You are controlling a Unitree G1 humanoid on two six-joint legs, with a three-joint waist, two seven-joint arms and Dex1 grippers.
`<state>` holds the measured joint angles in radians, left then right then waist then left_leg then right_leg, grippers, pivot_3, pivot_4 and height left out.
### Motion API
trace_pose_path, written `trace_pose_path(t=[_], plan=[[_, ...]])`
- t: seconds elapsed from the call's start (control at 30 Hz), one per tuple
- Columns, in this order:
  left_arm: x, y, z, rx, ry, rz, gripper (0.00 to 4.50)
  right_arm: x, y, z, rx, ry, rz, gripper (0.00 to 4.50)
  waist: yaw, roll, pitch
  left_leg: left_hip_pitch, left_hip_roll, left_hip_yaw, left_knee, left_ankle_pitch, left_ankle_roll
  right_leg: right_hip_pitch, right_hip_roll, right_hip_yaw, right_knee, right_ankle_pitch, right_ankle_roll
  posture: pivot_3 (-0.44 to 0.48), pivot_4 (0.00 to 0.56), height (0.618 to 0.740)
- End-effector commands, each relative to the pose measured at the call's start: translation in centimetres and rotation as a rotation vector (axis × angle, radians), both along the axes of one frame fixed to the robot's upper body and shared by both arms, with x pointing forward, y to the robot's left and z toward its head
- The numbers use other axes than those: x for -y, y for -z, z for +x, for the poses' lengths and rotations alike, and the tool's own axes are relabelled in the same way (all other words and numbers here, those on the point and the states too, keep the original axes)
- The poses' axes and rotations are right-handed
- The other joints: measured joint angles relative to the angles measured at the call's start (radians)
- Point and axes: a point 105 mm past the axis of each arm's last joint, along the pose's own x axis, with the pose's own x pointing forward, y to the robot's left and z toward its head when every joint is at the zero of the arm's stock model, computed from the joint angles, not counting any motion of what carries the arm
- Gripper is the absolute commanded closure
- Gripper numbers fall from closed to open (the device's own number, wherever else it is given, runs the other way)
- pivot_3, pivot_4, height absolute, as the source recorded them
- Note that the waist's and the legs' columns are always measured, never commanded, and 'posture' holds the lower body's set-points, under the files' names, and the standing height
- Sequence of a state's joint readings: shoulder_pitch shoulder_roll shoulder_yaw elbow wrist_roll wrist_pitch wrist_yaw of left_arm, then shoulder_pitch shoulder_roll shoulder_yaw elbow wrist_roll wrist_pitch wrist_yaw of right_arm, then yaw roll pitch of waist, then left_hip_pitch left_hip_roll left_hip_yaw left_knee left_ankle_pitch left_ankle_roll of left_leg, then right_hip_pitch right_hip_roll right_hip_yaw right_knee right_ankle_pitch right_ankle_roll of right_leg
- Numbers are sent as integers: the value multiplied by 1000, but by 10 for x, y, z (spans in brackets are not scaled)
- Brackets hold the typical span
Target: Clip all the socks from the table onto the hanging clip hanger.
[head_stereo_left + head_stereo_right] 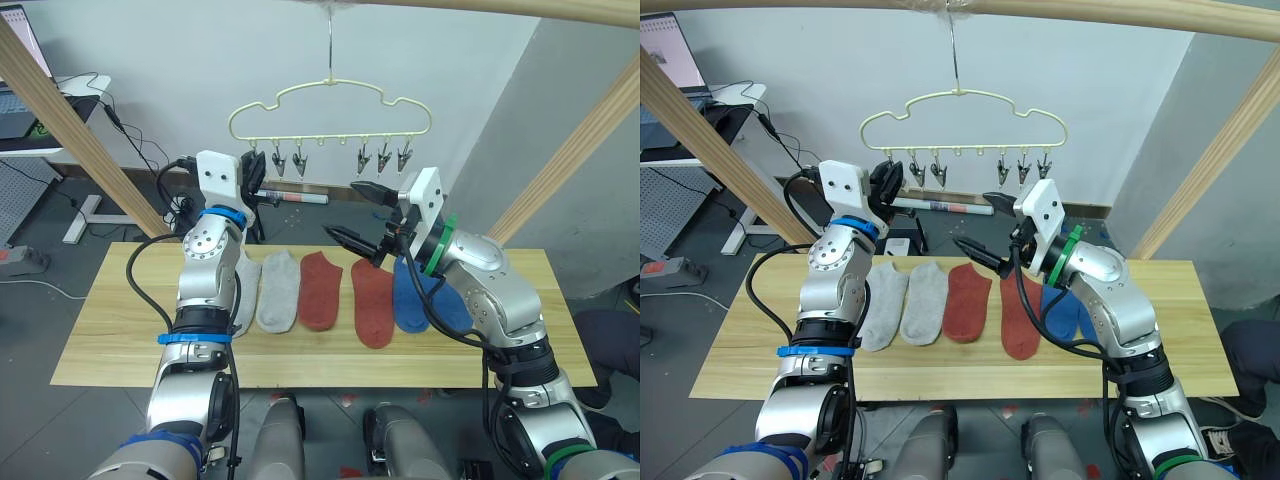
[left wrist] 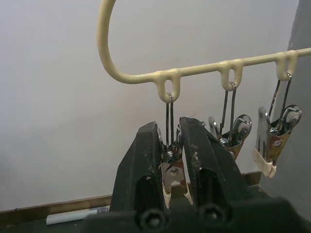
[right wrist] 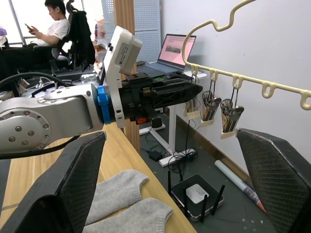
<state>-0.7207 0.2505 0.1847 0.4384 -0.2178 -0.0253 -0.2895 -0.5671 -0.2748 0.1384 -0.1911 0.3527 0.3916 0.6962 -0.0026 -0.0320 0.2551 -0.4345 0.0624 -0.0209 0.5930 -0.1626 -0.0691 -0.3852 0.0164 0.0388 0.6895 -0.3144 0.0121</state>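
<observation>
Socks lie in a row on the tabletop, below and in front of the hanger: two grey socks toward the robot's left, two red socks under the hanger's middle, blue socks to the right, overlapped so their count is hard to read. None is clipped up.

Right gripper hangs above the red and blue socks, below the hanger's right clips, jaws spread wide and empty.

Left gripper is raised to the hanger's left end. Its jaws are closed narrow around the leftmost clip, pinching it from both sides. Next two clips hang free just beside it.

Hanger hangs by its hook from the wooden crossbar, in front of the white wall.
</observation>
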Motion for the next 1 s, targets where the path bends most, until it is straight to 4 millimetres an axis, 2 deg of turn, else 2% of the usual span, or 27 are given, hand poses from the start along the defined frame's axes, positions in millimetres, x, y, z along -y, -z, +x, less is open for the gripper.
trace_pose_path(t=[0.03, 0.27, 0.37, 0.53, 0.73, 0.83, 1.0], plan=[[0, -15, -1, 48, -10, 18, 4128, 1, -13, -4, 50, -7, 12, 0, 0, 0, 0, 0, 0, 0, 0, 0, 0, 0, 0, 0, 0, 0, 0, 15, 270, 740], [-1, -18, -1, 55, -16, 33, 4128, 2, -12, -3, 47, 1, 5, 0, 0, 0, 0, 0, 0, 0, 0, 0, 0, 0, 0, 0, 0, 0, 0, 15, 270, 740], [-1, -18, -1, 40, -9, 47, 4128, 15, -3, 4, 4, 85, -11, 0, 0, 0, 0, 0, 0, 0, 0, 0, 0, 0, 0, 0, 0, 0, 0, 20, 268, 740], [6, -15, -5, -56, 96, 66, 4128, 78, 52, 21, -133, 396, -217, 0, 6, -1, 2, -1, -1, 0, 0, 0, 0, 0, -1, 0, -1, 0, 1, 20, 283, 740], [5, -12, -14, -221, 236, 59, 4128, 150, 110, 35, -296, 635, -458, 0, -14, 1, 19, 0, 0, 2, 0, 0, 0, -1, 0, 1, 1, -2, 4, -1, 302, 740], [7, -11, -20, -295, 309, 26, 4128, 170, 130, 43, -351, 674, -538, 0, -28, 1, 27, 1, 0, 3, 0, 0, 0, -1, 0, 2, 2, -2, 4, -3, 307, 740], [11, -16, -32, -414, 437, -121, 4128, 178, 161, 57, -450, 663, -599, 0, -34, 1, 35, 1, 0, 5, 0, 0, 0, -2, 0, 3, 2, -2, 5, 4, 310, 740]])
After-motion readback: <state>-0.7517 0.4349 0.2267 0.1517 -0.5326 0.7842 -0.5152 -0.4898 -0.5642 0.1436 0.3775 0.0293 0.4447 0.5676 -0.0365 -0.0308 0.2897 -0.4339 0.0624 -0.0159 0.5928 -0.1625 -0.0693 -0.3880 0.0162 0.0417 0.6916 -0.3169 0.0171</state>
